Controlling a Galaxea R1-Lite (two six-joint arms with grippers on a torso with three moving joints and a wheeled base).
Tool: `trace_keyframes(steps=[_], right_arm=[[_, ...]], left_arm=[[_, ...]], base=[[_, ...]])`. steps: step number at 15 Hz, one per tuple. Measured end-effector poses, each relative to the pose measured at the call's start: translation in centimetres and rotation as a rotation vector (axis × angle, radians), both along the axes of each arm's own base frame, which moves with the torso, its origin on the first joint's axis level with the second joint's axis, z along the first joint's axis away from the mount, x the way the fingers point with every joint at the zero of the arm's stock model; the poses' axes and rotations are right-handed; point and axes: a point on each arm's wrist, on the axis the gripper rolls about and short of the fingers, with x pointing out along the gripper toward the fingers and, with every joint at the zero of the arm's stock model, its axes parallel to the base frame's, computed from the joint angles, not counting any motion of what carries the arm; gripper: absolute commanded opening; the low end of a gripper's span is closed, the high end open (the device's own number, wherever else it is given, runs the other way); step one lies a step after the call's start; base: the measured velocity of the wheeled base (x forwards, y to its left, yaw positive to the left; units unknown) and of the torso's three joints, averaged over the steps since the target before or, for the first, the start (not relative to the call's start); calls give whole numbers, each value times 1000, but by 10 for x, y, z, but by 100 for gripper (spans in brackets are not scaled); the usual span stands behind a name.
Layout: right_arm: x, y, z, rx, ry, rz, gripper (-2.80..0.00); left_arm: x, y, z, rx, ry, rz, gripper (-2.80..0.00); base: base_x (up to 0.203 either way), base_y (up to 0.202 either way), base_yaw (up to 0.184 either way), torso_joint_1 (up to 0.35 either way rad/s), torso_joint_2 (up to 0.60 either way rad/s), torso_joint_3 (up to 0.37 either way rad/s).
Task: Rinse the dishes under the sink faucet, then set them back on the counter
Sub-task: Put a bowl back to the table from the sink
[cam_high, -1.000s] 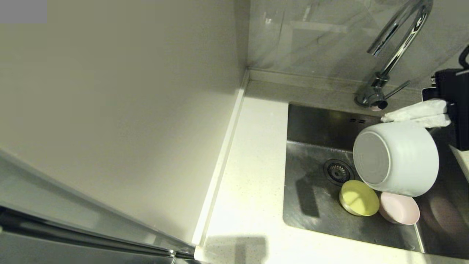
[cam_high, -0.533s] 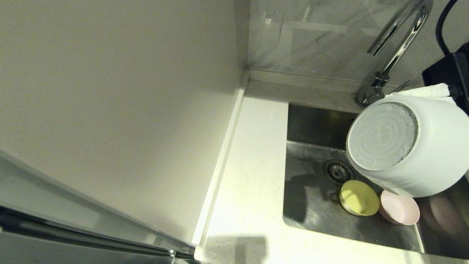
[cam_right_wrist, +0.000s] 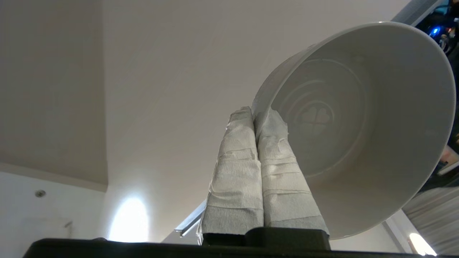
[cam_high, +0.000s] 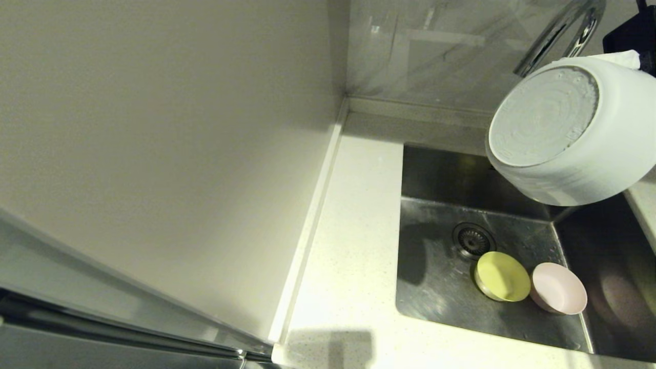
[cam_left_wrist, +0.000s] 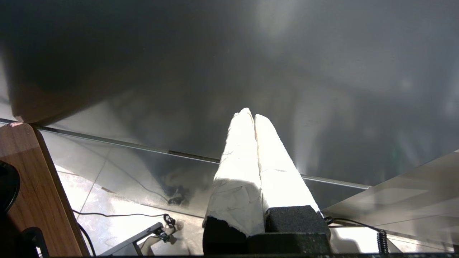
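Holding: the right end effector (cam_right_wrist: pixel 255 120) has its wrapped fingers (cam_right_wrist: pixel 236 172) pressed together on the rim of the white bowl (cam_high: pixel 569 128), one finger inside and one outside.
White bowl: lifted clear above the back right of the sink (cam_high: pixel 441 297), tipped on its side so its ribbed base faces the head camera and its mouth faces away; it hides the lower part of the faucet (cam_high: pixel 558 36).
Yellow-green bowl (cam_high: pixel 502 277): on the sink floor just beside the drain (cam_high: pixel 472 240), on the side away from the faucet.
Pink bowl (cam_high: pixel 558 288): on the sink floor, touching or nearly touching the yellow-green bowl, on its far side from the drain.
Worktop (cam_high: pixel 348 246): the strip left of the sink carries no dish.
Water: no stream is visible from the faucet; droplets on the white bowl's base suggest it is wet, though that is hard to be sure of.
Left end effector (cam_left_wrist: pixel 254 116): parked away from the sink, fingers pressed together on nothing, facing a dark panel.
Progress: early, by my reading. No bowl is back on the worktop.
Left to do: set the white bowl down on the worktop, if its rinse is finished, then deal with the two bowls in the sink in turn.
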Motion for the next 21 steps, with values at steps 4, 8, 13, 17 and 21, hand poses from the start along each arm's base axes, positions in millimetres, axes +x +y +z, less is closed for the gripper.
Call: trace_keyframes(steps=[4,8,13,17,21], right_arm=[[23,-25,0,-17,-281,-75,-280],[18,-63,36,-122,-870,-182,-280],[-25,-111,69,-378,-1477,-321,-280],[-51,-132,83,-514,-1604,-392,-280],[-73,-142,86,-660,-1791,-410,-280]], left_arm=[[0,0,0,0,0,0,-280],[0,0,0,0,0,0,-280],[0,0,0,0,0,0,-280],[0,0,0,-1,0,0,-280],[0,0,0,0,0,0,-280]], base=[[0,0,0,0,0,0],[0,0,0,0,0,0],[0,0,0,0,0,0],[0,0,0,0,0,0],[0,0,0,0,0,0]])
